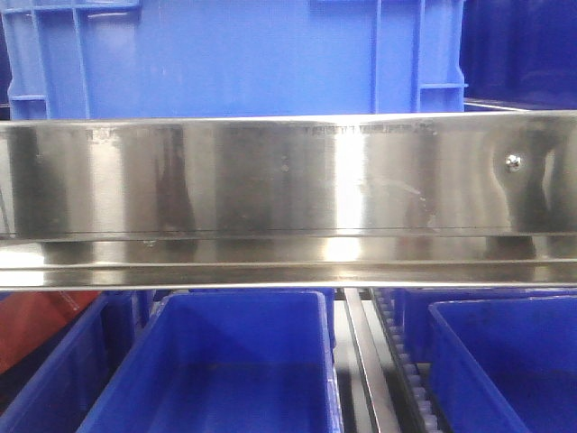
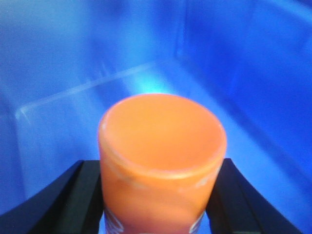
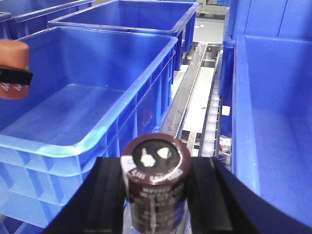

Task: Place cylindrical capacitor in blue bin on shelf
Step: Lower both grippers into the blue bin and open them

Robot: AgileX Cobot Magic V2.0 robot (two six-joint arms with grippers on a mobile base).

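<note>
Left wrist view shows a gripped orange cylinder (image 2: 161,161); right wrist, brown capacitor (image 3: 155,183).

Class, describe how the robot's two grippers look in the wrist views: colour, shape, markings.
Left gripper and right gripper look alike: two plain black fingers each, flat and widening toward the camera. No markings or cables show; the arms are out of view.

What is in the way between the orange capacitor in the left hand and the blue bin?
Nothing I can see. The left hand holds the orange capacitor over the open blue bin, bare floor beyond. The right hand holds a dark capacitor outside its rim.
</note>
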